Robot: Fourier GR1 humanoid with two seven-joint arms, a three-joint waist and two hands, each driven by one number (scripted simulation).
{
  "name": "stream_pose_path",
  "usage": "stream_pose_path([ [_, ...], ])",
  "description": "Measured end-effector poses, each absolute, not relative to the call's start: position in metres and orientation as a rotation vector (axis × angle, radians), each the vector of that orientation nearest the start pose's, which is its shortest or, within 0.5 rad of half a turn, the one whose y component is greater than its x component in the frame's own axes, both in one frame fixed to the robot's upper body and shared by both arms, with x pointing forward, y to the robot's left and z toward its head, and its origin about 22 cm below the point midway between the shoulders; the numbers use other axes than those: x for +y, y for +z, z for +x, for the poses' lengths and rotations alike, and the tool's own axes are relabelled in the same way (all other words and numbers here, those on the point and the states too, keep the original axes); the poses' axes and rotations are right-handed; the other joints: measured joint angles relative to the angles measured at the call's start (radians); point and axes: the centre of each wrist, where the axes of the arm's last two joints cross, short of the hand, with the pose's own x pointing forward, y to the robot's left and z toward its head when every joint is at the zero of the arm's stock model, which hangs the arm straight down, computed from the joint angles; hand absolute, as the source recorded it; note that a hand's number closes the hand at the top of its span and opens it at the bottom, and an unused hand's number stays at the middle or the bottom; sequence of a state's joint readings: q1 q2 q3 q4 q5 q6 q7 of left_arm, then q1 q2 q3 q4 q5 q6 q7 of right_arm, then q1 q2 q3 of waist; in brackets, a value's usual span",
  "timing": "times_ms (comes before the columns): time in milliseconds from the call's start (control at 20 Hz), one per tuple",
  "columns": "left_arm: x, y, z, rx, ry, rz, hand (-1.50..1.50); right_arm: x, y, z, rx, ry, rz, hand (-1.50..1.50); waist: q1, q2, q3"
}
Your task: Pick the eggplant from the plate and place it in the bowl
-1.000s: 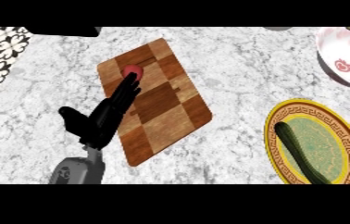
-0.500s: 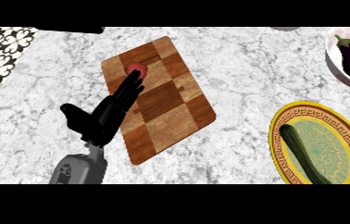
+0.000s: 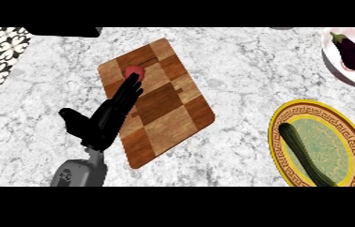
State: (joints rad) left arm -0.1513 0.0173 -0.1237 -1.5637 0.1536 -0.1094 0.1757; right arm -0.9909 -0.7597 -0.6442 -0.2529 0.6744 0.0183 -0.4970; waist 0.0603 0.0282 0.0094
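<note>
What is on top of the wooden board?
A small round red thing sits near the far corner of the wooden board. The left hand lays straight fingers over the board, tips at the red thing. The wood beneath them is hidden.

The board (image 3: 173, 113) is checkered brown, the plate (image 3: 276, 127) yellow-rimmed green (rim patterned), the eggplant (image 3: 344, 50) purple.

No text, label, brand, number or sign is showing legibly anywhere. The yellow plate (image 3: 276, 132) at lower right is carrying only an ornamental border; the black-and-white patch (image 3: 10, 48) at upper left is showing mere pattern.
</note>
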Motion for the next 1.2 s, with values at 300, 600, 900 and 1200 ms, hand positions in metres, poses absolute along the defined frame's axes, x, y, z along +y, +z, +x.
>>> stream_pose_path([
  [300, 0.19, 0.03, 0.271, -1.495, -0.148, -0.29, 0.0, -0.508, 0.156, 0.359, -1.922, 0.112, -0.634, -1.5, -0.034, -0.012, -0.003],
  [600, 0.205, 0.026, 0.268, -1.49, -0.125, -0.272, 0.0, -0.555, 0.146, 0.308, -2.022, 0.002, -0.523, -1.5, -0.062, -0.025, -0.007],
  [900, 0.215, 0.022, 0.26, -1.483, -0.091, -0.243, 0.0, -0.596, 0.129, 0.242, -1.991, -0.03, -0.58, 1.5, -0.103, -0.038, -0.008],
  [1200, 0.227, 0.019, 0.256, -1.474, -0.059, -0.205, 0.0, -0.612, 0.096, 0.185, -1.914, -0.011, -0.628, 1.5, -0.145, -0.049, -0.009],
])
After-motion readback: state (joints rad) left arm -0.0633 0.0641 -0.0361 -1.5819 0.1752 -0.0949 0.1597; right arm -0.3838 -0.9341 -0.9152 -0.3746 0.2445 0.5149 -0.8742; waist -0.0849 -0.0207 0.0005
